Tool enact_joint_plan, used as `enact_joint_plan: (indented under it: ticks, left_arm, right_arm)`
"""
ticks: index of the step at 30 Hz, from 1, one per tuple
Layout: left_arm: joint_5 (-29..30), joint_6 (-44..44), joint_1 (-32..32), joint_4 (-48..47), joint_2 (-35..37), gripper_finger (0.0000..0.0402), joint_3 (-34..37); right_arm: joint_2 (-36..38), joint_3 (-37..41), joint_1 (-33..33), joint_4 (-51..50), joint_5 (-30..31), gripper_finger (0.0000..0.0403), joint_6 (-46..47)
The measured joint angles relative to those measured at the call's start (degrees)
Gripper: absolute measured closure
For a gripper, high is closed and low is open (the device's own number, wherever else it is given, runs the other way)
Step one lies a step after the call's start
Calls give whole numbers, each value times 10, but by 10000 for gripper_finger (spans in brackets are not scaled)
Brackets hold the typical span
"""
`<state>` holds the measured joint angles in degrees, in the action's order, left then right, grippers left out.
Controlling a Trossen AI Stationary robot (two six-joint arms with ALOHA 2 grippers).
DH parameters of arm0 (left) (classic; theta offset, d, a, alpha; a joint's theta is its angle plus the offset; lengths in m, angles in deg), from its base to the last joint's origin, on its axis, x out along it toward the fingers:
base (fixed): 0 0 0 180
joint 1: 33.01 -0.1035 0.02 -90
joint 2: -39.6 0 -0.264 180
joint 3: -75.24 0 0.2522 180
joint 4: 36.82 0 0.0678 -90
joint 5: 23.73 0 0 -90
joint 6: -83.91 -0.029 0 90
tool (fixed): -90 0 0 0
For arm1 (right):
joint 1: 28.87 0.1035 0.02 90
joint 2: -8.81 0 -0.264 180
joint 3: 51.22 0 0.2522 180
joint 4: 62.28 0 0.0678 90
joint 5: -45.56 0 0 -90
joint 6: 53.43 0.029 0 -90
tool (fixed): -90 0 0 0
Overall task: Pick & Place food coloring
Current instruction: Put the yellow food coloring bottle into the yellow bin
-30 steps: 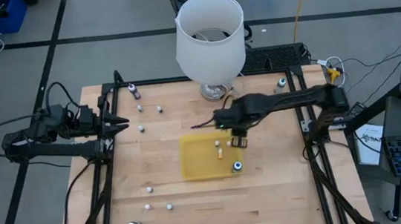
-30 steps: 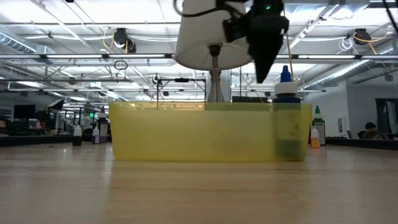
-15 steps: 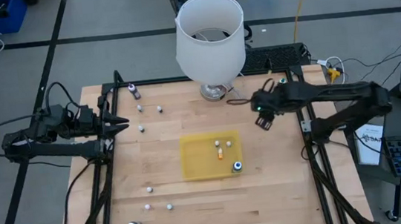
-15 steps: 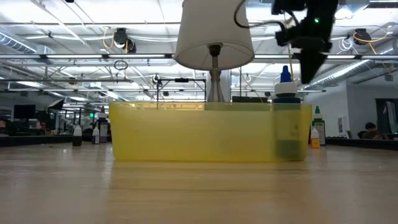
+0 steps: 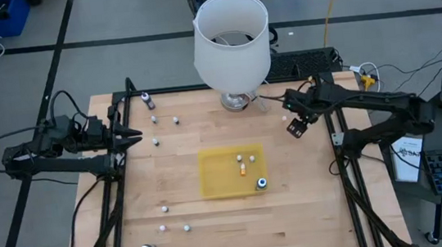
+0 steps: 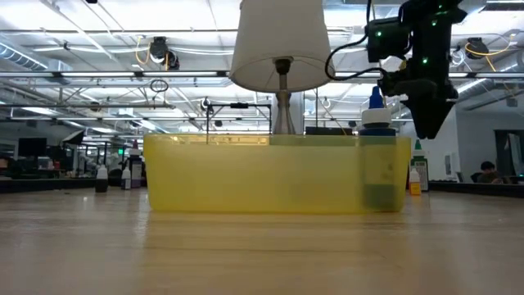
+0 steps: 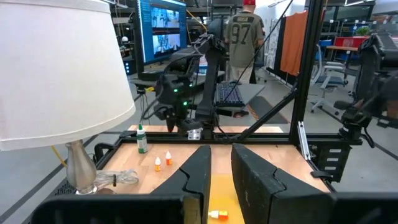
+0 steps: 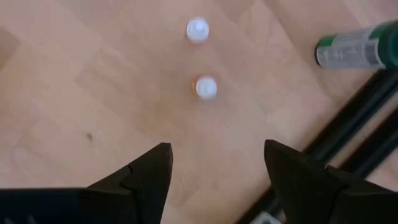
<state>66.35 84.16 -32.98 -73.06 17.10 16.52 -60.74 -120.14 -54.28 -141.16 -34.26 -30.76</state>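
Above bare wood, right pincer [image 8: 214, 171] gapes empty.

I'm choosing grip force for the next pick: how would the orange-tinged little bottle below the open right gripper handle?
The orange-tinged bottle stands upright, tiny against the right gripper, so it is probably very light and easily tipped by a nudge. Its round cap suggests that it would roll once down. A gentle grip likely suffices.

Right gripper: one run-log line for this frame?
right gripper: open, empty, above table right of tray | left gripper: shut, parked at left edge | tray: four bottles inside
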Motion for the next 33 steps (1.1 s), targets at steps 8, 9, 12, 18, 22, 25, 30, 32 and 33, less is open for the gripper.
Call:
enact_joint_plan:
  ticks: [8, 9, 12, 18, 22, 25, 30, 32, 33]
  left_arm:
    - [0, 0, 0, 0, 0, 334, 0]
    - [0, 0, 0, 0, 0, 334, 0]
    - [0, 0, 0, 0, 0, 334, 0]
    - [0, 0, 0, 0, 0, 334, 0]
    - [0, 0, 0, 0, 0, 334, 0]
    - [0, 0, 0, 0, 0, 334, 0]
    - [0, 0, 0, 0, 0, 334, 0]
    - [0, 0, 0, 0, 0, 334, 0]
    - [0, 0, 0, 0, 0, 334, 0]
  right_arm:
    - [-29, 36, -55, 82, -46, 165, -28]
    - [-38, 41, -59, 92, -46, 165, -34]
    - [-73, 51, -69, 115, -46, 165, -51]
    - [-147, 51, -73, 146, -45, 165, -74]
    - [-186, 51, -73, 166, -49, 165, -86]
    - [-203, 51, -73, 173, -59, 165, -89]
    - [-205, 51, -73, 173, -57, 165, -90]
    - [-200, 51, -76, 171, -57, 165, -90]
    - [-199, 51, -76, 171, -57, 165, -89]
